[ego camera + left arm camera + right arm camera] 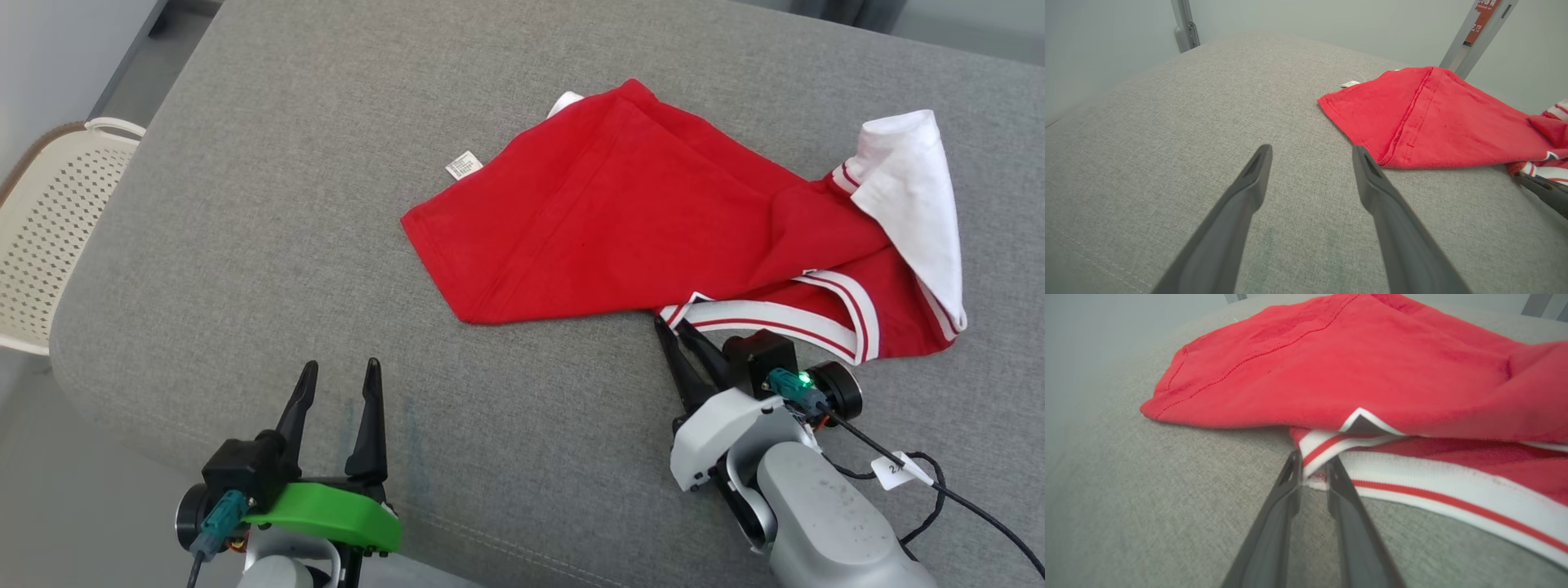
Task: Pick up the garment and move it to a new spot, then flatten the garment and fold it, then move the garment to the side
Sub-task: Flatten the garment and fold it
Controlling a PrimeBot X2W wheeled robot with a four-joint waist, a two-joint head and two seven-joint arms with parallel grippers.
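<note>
Now the pick-up begins: right tool [671,327] nipped on the red garment [620,212], left tool [341,367] spread wide and empty.

The garment lies rumpled toward the right of the grey padded surface [269,245], its white-and-red striped band [1437,477] nearest the robot, the right tool's fingers [1274,522] closed on that band's corner. Done well, I judge, the lift starts only once the bite is deep enough, then rises slowly so the cloth trails free; the left tool, well apart over bare surface, could take the red hem corner for an even carry. The white care tag [463,165] is too small to read; a red sign [1484,16] behind shows characters and what looks like 119.
</note>
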